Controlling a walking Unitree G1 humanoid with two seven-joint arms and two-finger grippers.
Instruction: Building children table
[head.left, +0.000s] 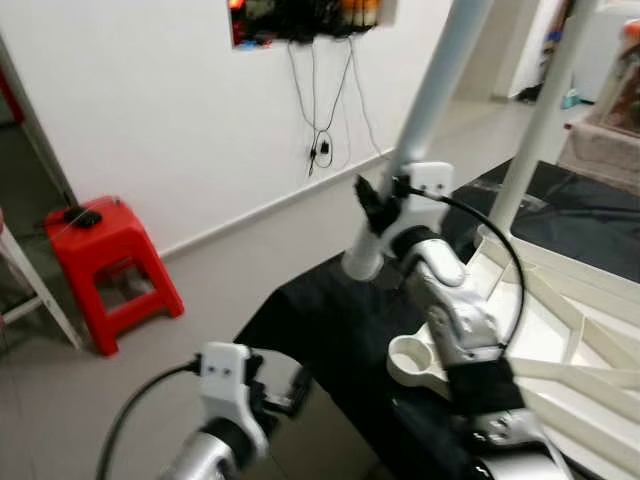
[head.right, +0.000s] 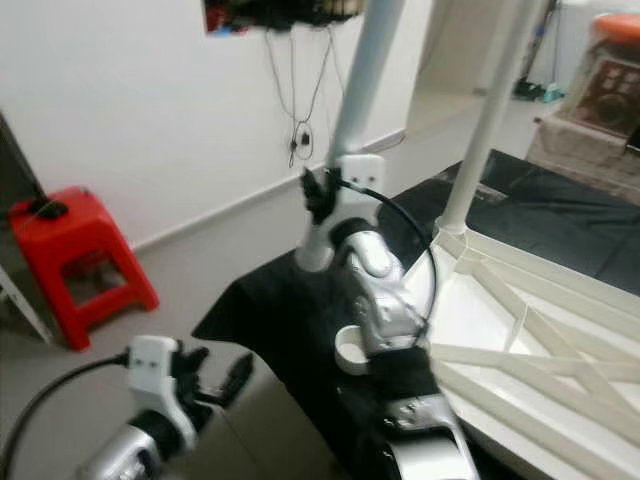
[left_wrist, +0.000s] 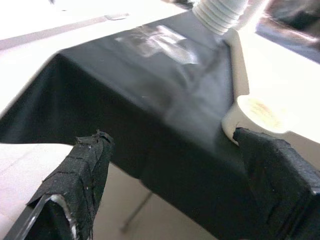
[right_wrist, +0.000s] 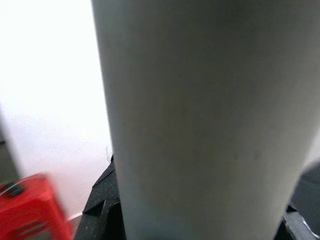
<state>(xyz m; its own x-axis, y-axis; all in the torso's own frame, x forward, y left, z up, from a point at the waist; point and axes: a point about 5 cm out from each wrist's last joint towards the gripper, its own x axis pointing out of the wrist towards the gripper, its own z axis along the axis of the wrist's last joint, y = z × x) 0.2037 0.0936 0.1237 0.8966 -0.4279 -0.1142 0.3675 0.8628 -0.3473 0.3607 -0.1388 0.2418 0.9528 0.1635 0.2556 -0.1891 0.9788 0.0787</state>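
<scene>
My right gripper (head.left: 378, 205) is shut on a white table leg (head.left: 430, 100), held up and tilted over the black-clothed table (head.left: 330, 320). The leg's threaded lower end (left_wrist: 217, 15) hangs a little above and beyond the round corner socket (head.left: 412, 357) of the upturned white tabletop (head.left: 560, 330). A second white leg (head.left: 540, 120) stands upright at the tabletop's far corner. Low at the front left, my left gripper (left_wrist: 172, 140) is open with nothing between its fingers (left_wrist: 80, 180), close to the black cloth's corner and the socket (left_wrist: 257, 112).
A red plastic stool (head.left: 110, 265) stands by the white wall on the left, with a dark object on top. Cables (head.left: 320, 150) hang down the wall from a mounted device. Grey floor lies between the stool and the table.
</scene>
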